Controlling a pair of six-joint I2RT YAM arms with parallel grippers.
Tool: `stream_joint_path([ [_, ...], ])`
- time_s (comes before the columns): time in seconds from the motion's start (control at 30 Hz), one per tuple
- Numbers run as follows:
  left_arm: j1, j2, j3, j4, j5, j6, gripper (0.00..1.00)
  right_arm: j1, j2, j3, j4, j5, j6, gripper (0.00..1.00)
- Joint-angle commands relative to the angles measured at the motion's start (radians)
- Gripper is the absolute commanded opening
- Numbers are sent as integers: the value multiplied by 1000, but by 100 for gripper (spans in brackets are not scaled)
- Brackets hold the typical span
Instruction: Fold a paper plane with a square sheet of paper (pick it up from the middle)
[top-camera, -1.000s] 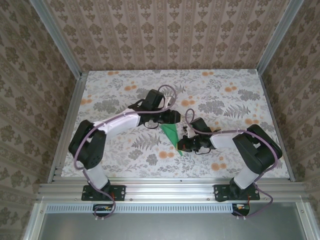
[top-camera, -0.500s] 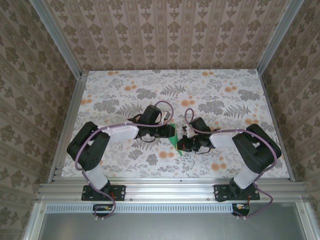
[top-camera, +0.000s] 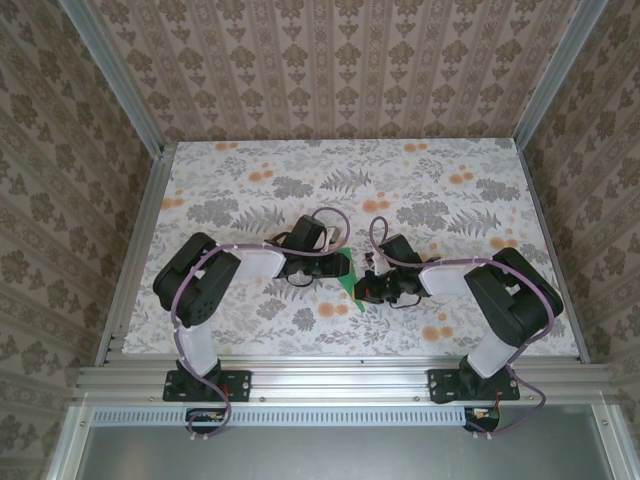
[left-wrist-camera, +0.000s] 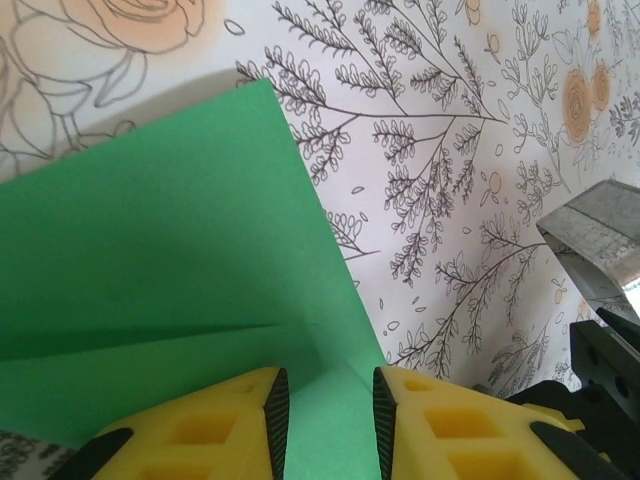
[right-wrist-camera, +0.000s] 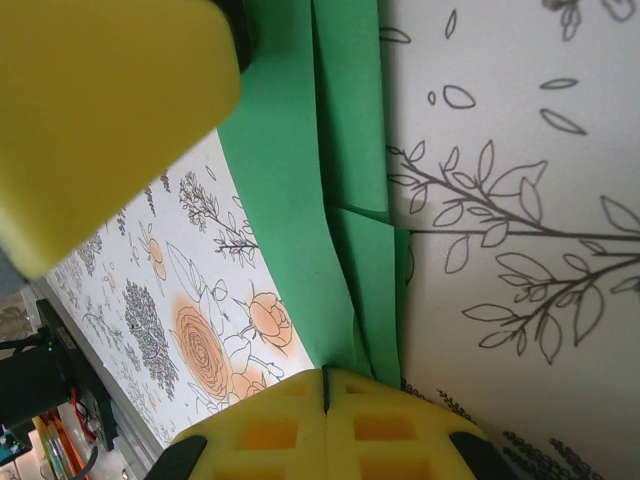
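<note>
The square sheet of paper (top-camera: 351, 279) is a folded bright-green shape lying on the floral table between my two grippers. In the left wrist view the paper (left-wrist-camera: 170, 230) shows a crease across it. My left gripper (left-wrist-camera: 328, 410) stands low over its near edge, jaws narrowly open with green paper in the gap. From above, the left gripper (top-camera: 338, 266) sits at the paper's upper left. My right gripper (right-wrist-camera: 325, 385) is shut, its tips resting on the end of the layered paper (right-wrist-camera: 290, 200). From above, the right gripper (top-camera: 361, 290) is at the paper's right edge.
The floral table (top-camera: 460, 200) has aluminium rails along its sides and wallpapered walls behind. A yellow finger of the left gripper (right-wrist-camera: 100, 130) looms close in the right wrist view. Both arms meet near the table's middle, leaving room toward the back.
My left arm has swung down toward the near side and dropped low onto the paper. The green triangle seen from above looks smaller as the left gripper now covers part of it. The left jaws narrowed. The right arm stayed put.
</note>
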Motion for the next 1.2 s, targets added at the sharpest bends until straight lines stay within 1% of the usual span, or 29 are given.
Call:
stream_joint_path([
  [0.0,35,22,23,12,-11,42,31,7,48,-72,-206,92,-21,1],
  [0.23,94,32,44,1,24,110,33,7,41,-83,-223,98,-33,1],
  [0.43,158,51,51,9,73,128,33,4,37,-85,-231,91,-39,1],
  [0.67,222,55,101,-59,111,181,34,-2,34,-81,-227,79,-31,1],
  [0.8,250,30,141,-91,146,182,35,-2,29,-67,-230,77,-28,1],
  [0.93,246,-50,178,-160,144,183,37,-2,26,-47,-235,79,-22,2],
  [1.0,232,-102,164,-163,139,168,37,-1,27,-39,-237,85,-20,2],
  [1.1,185,-162,139,-204,104,155,37,-1,24,-34,-232,90,-10,2],
  [1.17,138,-190,107,-207,72,140,36,-2,21,-39,-216,96,-1,2],
])
